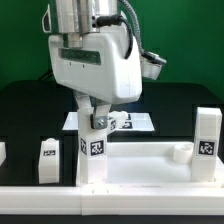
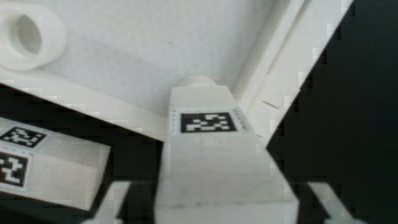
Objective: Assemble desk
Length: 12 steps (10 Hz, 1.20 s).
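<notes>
pincer (image 2: 214,200) narrowly closed round upright tagged leg (image 2: 217,150), beside slab (image 2: 125,70).

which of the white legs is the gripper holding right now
The leg directly under the gripper, standing upright between its fingers. The other legs stand apart to either side, untouched.

Looks like a robotics lab bench: black table (image 1: 25,110) against a green backdrop (image 1: 20,40), printed marker board (image 1: 140,122) lying flat, white border rail (image 1: 110,190) at the table's front edge, square tags stuck on white parts.
</notes>
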{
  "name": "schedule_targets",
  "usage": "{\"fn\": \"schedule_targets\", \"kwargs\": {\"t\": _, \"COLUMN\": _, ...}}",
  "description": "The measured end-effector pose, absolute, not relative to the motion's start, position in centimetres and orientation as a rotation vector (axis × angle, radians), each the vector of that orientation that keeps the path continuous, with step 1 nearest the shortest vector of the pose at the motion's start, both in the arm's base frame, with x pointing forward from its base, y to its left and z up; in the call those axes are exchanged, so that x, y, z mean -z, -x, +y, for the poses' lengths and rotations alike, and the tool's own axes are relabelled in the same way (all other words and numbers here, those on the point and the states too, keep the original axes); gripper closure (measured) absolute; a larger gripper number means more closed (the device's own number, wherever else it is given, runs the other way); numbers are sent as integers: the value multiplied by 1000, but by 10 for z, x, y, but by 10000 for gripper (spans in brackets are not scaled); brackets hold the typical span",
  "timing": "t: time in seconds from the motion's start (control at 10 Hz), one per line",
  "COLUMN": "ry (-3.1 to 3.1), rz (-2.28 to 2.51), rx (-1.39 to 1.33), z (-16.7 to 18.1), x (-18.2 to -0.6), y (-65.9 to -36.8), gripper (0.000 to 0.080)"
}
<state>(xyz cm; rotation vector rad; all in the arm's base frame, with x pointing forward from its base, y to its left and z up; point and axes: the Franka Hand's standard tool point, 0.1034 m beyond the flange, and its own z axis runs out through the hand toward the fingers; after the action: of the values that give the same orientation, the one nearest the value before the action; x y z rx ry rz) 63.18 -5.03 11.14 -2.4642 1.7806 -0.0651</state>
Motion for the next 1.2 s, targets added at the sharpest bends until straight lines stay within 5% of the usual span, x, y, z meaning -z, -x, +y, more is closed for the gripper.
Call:
{"fn": "schedule_targets", "kwargs": {"t": 0.5, "ry": 1769, "rz": 2395, "rx": -46, "z": -51, "x": -110, "y": -630, "gripper": 511}}
{"fn": "schedule_targets", "kwargs": {"t": 0.6, "ry": 1751, "rz": 2409, "rx": -50, "z": -50, "x": -110, "y": -630, "gripper": 424}}
{"fn": "schedule_targets", "kwargs": {"t": 0.7, "ry": 1759, "rz": 2403, "rx": -49, "z": -50, "x": -110, "y": -630, "gripper": 424}}
{"fn": "schedule_targets", "kwargs": {"t": 0.8, "ry": 1760, "rz": 2403, "rx": -49, "z": -50, "x": -110, "y": -630, "gripper": 249}}
{"fn": "schedule_targets", "kwargs": {"t": 1.2, "ry": 1772, "rz": 2325, "rx": -55, "z": -18, "x": -157, "y": -630, "gripper": 154}}
